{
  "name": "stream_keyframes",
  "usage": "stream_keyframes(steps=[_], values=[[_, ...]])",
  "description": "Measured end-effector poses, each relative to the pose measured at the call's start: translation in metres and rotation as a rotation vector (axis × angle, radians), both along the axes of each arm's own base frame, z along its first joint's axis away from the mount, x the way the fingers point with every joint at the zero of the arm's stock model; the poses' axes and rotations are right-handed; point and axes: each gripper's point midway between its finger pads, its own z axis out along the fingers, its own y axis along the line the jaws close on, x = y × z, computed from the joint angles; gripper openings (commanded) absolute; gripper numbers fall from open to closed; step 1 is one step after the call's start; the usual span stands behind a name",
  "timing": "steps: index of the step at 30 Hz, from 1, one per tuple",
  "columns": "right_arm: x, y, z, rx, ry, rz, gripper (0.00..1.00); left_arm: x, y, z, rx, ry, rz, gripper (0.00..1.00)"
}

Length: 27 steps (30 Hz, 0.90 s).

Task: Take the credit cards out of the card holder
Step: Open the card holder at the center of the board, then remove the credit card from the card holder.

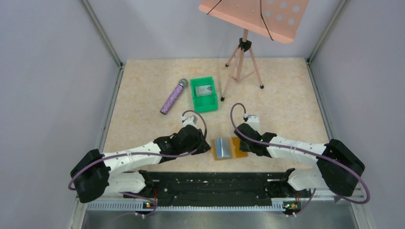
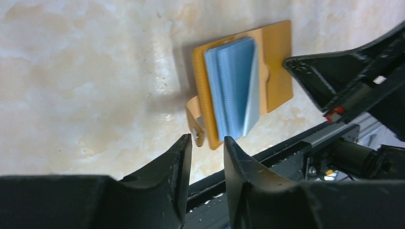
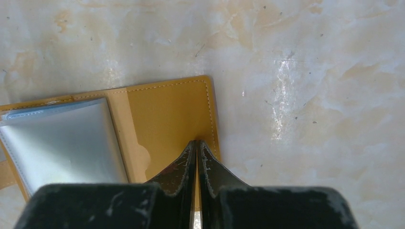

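The beige marbled table (image 1: 286,95) carries a pink music stand (image 1: 248,14) at the back. Nearer stands a green bin (image 1: 193,95) with one silvery card (image 1: 204,89) inside, and a purple microphone (image 1: 173,97) lies just left of it. The card holder (image 1: 228,149) lies open at the near edge between my arms, its blue-grey pockets (image 2: 234,86) fanned upward. No credit card shows in the top pocket. My right gripper (image 3: 197,145) is closed, fingers together, tips resting on the tan right flap. My left gripper (image 2: 206,148) hangs slightly parted and empty, just beside the clasp tab (image 2: 193,119).
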Motion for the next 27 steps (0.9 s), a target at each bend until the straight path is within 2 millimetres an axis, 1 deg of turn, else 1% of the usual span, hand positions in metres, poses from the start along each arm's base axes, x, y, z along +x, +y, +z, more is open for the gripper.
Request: stream_keyframes(steps=[5,7,9,11,13,15,18,22,27], values=[[0.000,0.000,0.000,-0.005,-0.001,0.015,0.03,0.007,-0.009,0.027,-0.048,-0.043,-0.008,0.54],[0.000,0.001,0.000,-0.005,0.000,0.024,0.04,0.009,-0.012,0.032,-0.055,-0.060,-0.019,0.55],[0.000,0.003,0.000,-0.004,0.000,0.038,0.04,0.011,-0.013,0.034,-0.049,-0.075,-0.031,0.56],[0.000,0.004,0.000,-0.003,-0.001,0.055,0.04,0.015,-0.014,0.031,-0.034,-0.078,-0.043,0.57],[0.000,0.005,0.000,0.000,0.000,0.066,0.04,0.019,-0.013,0.024,-0.016,-0.070,-0.049,0.60],[0.001,0.007,0.000,0.013,0.000,0.075,0.04,0.024,-0.009,0.017,0.002,-0.064,-0.052,0.61],[0.002,0.009,0.000,0.037,-0.005,0.078,0.04,0.028,-0.005,0.011,-0.001,-0.065,-0.055,0.62],[0.003,0.010,-0.001,0.069,-0.011,0.076,0.04,0.026,-0.004,0.002,-0.031,-0.061,-0.072,0.61],[0.003,0.011,0.000,0.095,-0.013,0.077,0.04,0.017,0.002,-0.020,-0.047,-0.034,-0.084,0.58]])
